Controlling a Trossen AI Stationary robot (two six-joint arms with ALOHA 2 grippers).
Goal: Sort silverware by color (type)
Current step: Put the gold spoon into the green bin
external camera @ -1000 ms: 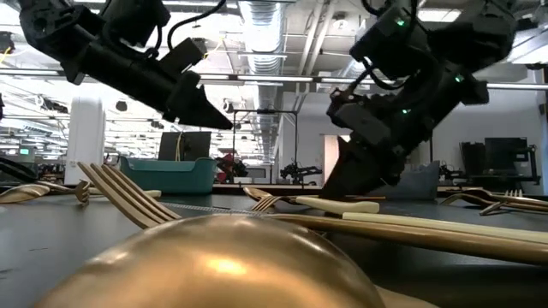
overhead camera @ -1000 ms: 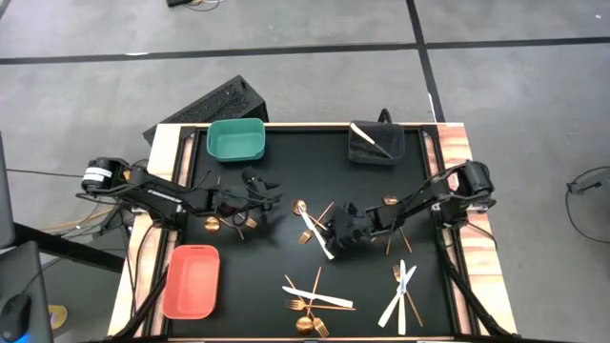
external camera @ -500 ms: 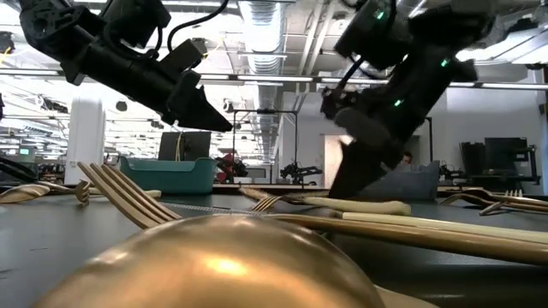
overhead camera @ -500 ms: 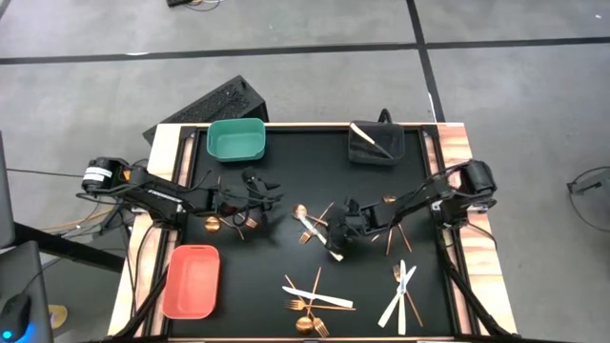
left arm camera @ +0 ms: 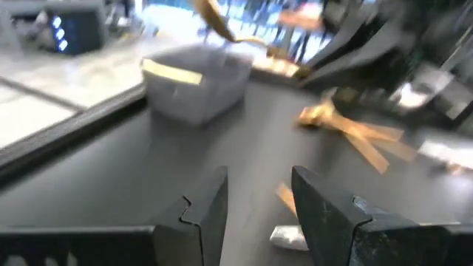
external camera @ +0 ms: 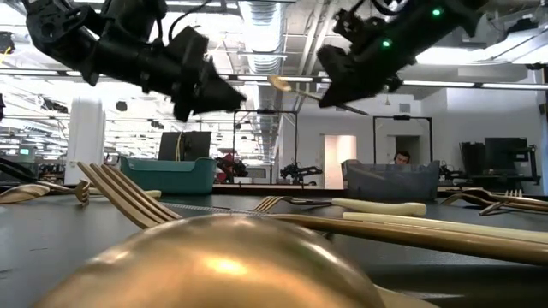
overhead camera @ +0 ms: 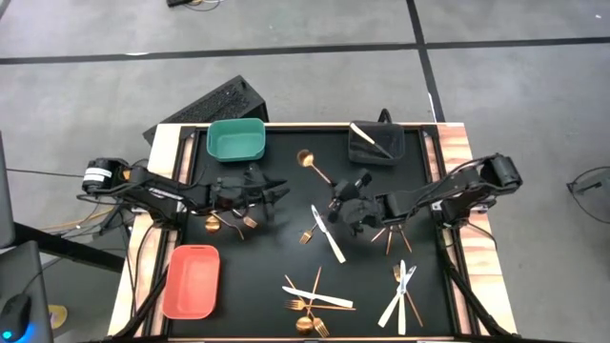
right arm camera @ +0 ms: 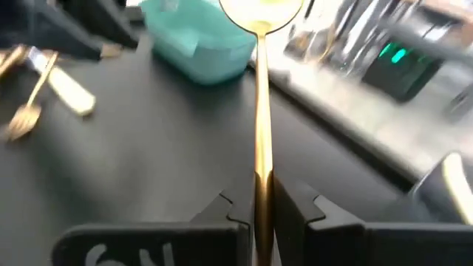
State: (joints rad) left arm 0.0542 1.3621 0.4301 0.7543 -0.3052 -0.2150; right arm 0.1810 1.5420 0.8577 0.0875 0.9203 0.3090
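Note:
My right gripper (overhead camera: 343,197) hovers over the mat's middle, shut on a gold spoon (overhead camera: 319,172) whose bowl (overhead camera: 305,158) points toward the teal bin (overhead camera: 235,140). My left gripper (overhead camera: 274,193) hangs open above the mat left of centre, with nothing between its fingers (left arm camera: 259,214). A white knife (overhead camera: 328,233) and a gold fork (overhead camera: 307,234) lie flat on the mat below the spoon. More gold and white silverware lies near the front edge (overhead camera: 317,300), at the front right (overhead camera: 402,291) and under the left arm (overhead camera: 229,221). My right gripper pinches the spoon's handle (right arm camera: 261,181) between its two fingers, at the end away from the bowl. The spoon runs straight on along the fingers, its bowl (right arm camera: 260,9) foremost. It is lifted clear of the mat and is nearly level in the low view (external camera: 295,86).
A salmon bin (overhead camera: 192,280) stands at the front left. A dark bin (overhead camera: 375,145) at the back right holds a white knife. A black case (overhead camera: 214,103) lies beyond the table's far left corner. The mat between the two grippers holds a white knife and a gold fork.
My right gripper has risen and gone toward the far edge, taking the gold spoon up off the mat; the spoon now hangs clear with its bowl toward the teal bin. The white knife has stayed on the mat. My left gripper has risen slightly.

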